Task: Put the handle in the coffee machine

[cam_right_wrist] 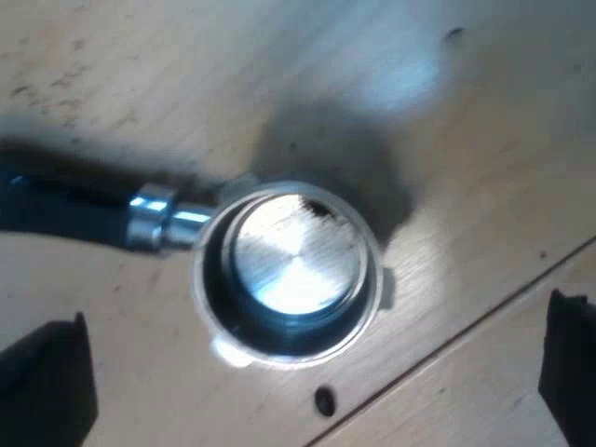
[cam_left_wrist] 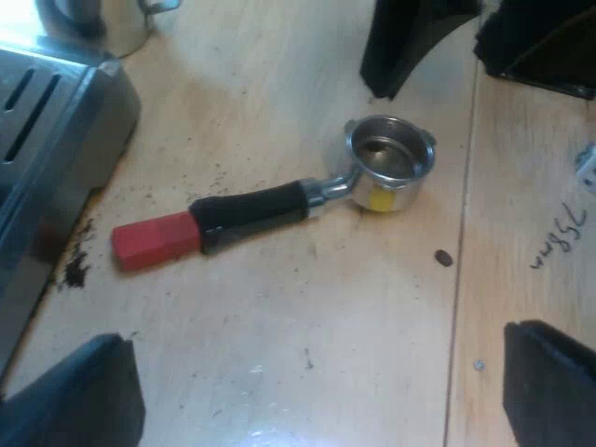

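Hovering over the wooden table (cam_left_wrist: 307, 307), the left gripper (cam_left_wrist: 307, 400) has its fingers wide apart, grasping nothing. The right gripper (cam_right_wrist: 307, 372) is equally spread above the holder (cam_right_wrist: 289, 270). It lies flat near the espresso machine (cam_left_wrist: 56, 140), its red-ended handle pointing toward eight o'clock.

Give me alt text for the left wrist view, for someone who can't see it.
A metal holder lies loose on the wooden table, with the red end of its dark handle nearest the espresso machine. Spilled coffee grounds lie by the machine, and the left gripper is open, touching nothing.
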Robot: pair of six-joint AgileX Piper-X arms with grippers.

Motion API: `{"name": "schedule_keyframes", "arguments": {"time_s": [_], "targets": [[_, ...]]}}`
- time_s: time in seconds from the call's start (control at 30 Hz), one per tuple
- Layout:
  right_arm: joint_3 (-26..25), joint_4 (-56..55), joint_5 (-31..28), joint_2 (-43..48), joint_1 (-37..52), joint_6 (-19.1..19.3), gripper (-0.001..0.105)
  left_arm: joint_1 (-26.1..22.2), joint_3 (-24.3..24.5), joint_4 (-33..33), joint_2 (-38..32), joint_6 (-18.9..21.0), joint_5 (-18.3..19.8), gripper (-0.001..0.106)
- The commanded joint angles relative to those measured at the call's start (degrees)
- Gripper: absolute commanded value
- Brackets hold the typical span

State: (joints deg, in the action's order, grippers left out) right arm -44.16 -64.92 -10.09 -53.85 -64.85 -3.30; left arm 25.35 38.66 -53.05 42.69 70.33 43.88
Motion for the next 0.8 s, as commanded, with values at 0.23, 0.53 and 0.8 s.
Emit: {"name": "schedule_keyframes", "arguments": {"time_s": [0.23,0.53,0.8], "targets": [[6.74,10.66,0.07,-0.14,-0.09,-2.15,0.099,6.35,0.34,0.63,-0.09,0.01,1.11,0.081],[8.72,15.14,1.66,-2.73,-0.09,1.10,0.089,7.57,0.34,0.63,-0.09,0.13,1.11,0.081],[8.72,18.78,1.21,-8.76,0.02,4.74,0.089,7.57,0.34,0.63,-0.09,0.53,1.11,0.081]]}}
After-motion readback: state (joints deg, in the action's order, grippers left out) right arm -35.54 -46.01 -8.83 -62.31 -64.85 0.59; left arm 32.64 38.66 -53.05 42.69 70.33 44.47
